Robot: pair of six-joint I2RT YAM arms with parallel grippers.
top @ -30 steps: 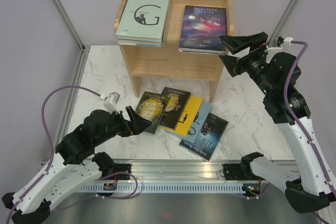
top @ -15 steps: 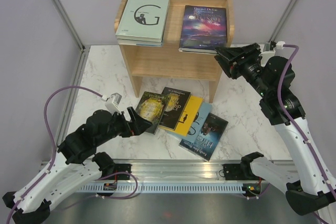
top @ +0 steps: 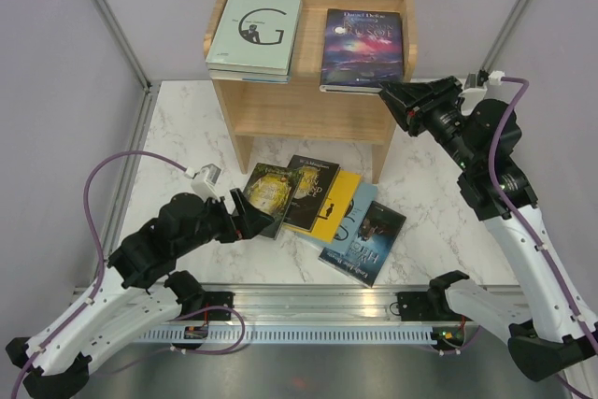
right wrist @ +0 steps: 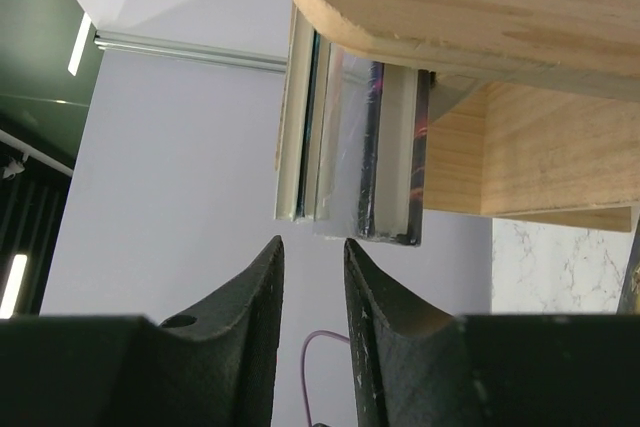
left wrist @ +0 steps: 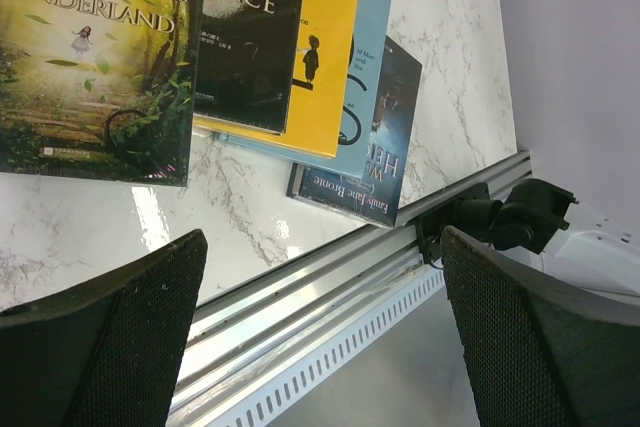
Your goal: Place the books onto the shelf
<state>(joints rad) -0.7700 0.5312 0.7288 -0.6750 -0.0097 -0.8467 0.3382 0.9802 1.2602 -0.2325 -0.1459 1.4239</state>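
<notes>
On the marble tabletop (top: 177,137), five books (top: 334,207) lie fanned before the shelf (top: 308,114). The right gripper (top: 387,98) has dropped beside the purple book (top: 363,44) on top, narrowing to a slim empty gap, so that placement looks finished. The left gripper (top: 245,217), spread wide, hovers over the fan.

A white, grey-veined marble-look tabletop (top: 187,128) sits between plain pale lilac-grey wall panels (top: 56,63), which are framed by slanting silver aluminium posts (top: 107,18). A long silver aluminium rail (top: 318,306) runs along its near edge. Beyond one panel, a dark space holds bright white strips (right wrist: 78,45), possibly ceiling lights.
</notes>
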